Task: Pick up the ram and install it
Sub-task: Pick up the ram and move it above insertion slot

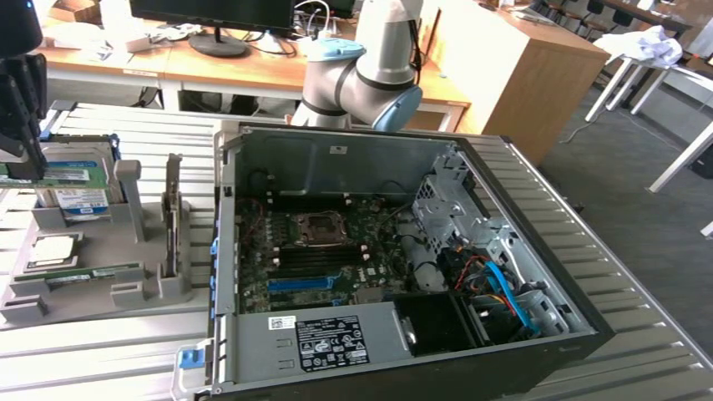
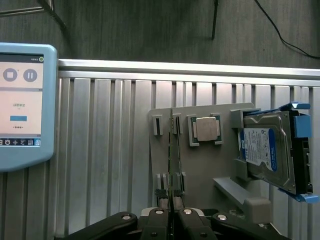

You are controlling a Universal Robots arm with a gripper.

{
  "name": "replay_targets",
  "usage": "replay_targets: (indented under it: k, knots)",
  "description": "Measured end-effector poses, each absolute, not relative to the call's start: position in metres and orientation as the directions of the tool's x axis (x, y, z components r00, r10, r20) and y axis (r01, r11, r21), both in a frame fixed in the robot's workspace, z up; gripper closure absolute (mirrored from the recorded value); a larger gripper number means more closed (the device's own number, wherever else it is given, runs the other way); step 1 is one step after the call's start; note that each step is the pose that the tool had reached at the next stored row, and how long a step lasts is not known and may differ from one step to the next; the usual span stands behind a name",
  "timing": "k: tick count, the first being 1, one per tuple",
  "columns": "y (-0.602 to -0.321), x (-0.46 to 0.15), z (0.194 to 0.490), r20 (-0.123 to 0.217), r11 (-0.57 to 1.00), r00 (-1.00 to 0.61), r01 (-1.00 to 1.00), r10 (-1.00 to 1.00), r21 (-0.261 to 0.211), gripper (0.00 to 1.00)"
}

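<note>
Pinching the ram edge-on in the gripper over the slotted edge of the parts holder, seemingly finishing pickup, needing alignment with the motherboard memory slots.

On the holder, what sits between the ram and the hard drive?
The square silver processor chip sits between the ram and the hard drive, in its own pocket; the wrist view shows this.

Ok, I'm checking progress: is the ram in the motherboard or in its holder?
Neither: the ram is pinched in the gripper above the gray holder, outside the computer case.
</note>
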State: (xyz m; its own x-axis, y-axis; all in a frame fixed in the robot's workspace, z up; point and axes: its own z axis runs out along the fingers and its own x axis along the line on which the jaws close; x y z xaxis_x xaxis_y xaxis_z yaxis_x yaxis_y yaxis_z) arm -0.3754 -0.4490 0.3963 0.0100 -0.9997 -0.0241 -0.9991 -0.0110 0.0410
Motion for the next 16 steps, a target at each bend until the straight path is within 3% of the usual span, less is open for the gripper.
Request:
replay_targets:
  k: [16]
  knots:
    - [-0.449, -0.364, 0.396, -0.024, -0.011, 0.01, -0.999, -1.0, 0.041, 0.87]
